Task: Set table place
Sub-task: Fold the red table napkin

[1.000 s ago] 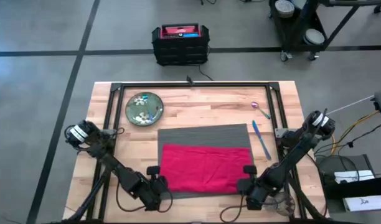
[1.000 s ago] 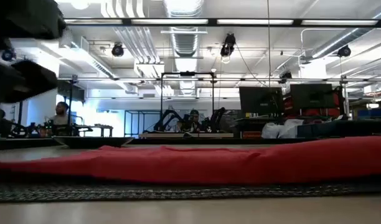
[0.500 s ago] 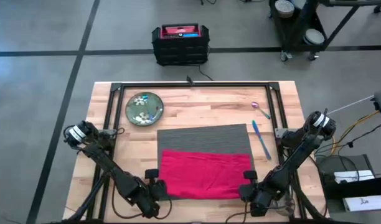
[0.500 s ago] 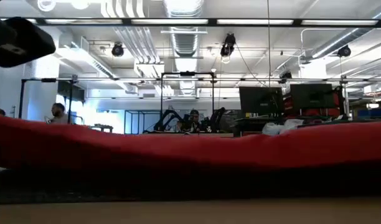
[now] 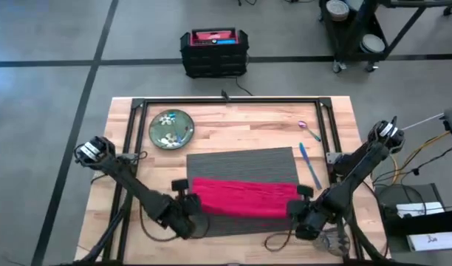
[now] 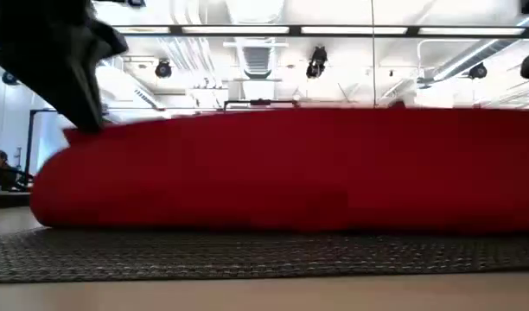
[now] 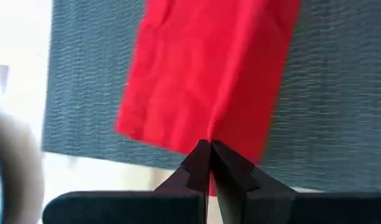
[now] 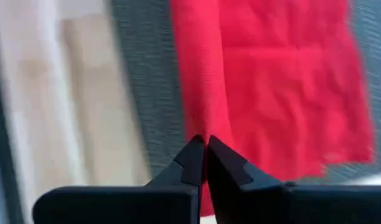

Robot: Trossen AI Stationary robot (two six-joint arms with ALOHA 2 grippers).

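Note:
A red napkin lies on the dark grey ribbed placemat, which sits on the wooden table. In the low view the napkin stands up as a tall red fold over the mat. My left gripper is shut on the napkin's left end, and my right gripper is shut on its right end. A green flowered plate rests on the table at the far left. A blue utensil and a purple one lie to the right of the mat. My left gripper pinches the napkin's edge at its near left corner between its two shut fingers. That edge is raised off the mat, and the cloth beyond it lies on the placemat. My right gripper pinches the napkin's edge at its near right corner between its two shut fingers. That end is also lifted, and the cloth runs away from the fingers down onto the placemat.
A black metal frame runs along the table's far side and down both ends. A black and red box stands on the floor beyond the table. Bare wood lies between the plate and the mat.
Both grippers have risen and gone toward the table's far edge, taking the napkin's near edge with them. The near part of the napkin is lifted and folding over toward the far side. Its far edge has stayed on the placemat.

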